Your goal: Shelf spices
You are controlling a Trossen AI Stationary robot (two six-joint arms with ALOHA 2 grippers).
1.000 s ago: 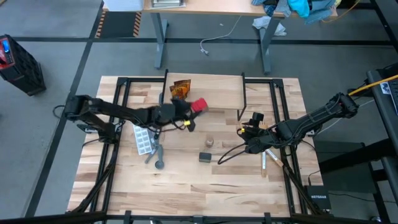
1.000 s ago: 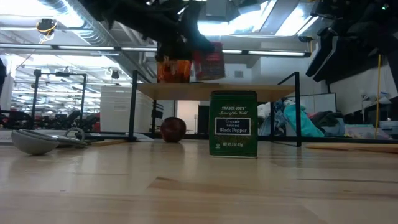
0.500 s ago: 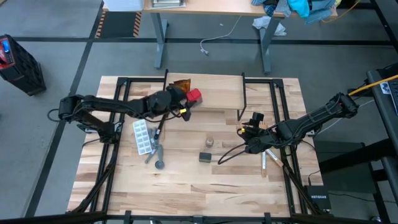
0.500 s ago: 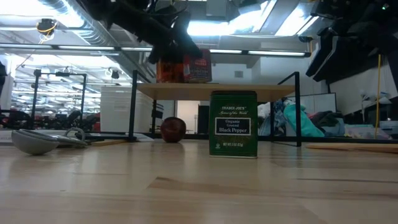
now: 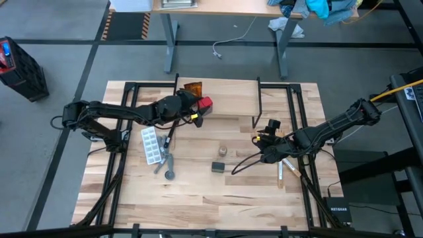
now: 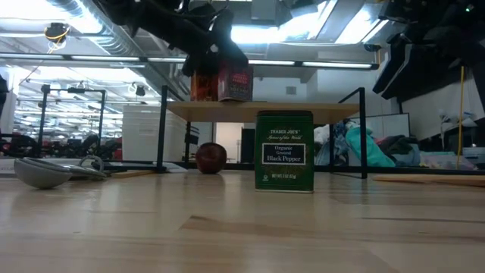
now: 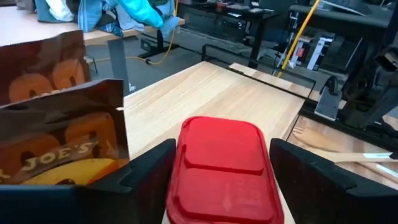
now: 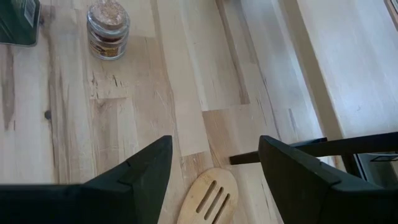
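Two items on shelf (image 5: 264,99): red box (image 5: 205,104) between left gripper (image 5: 198,109) fingers, grip unclear; orange packet (image 5: 192,88) at 11 o'clock. Right gripper (image 5: 259,141) empty, spread.

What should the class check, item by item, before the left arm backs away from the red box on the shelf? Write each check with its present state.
1. Red plastic-lidded box stands upright on the narrow light-wood shelf: ok.
2. Left gripper has let go of the box: cannot tell; its fingers flank the box closely.
3. Box sits beside the shiny orange crinkly packet, not on it: ok.
4. Box is well in from the shelf edge: cannot tell.
5. Right gripper waits over the table, away from the shelf: ok.
6. Dark green pepper tin and small round cork-topped jar are yet to be shelved: ok.
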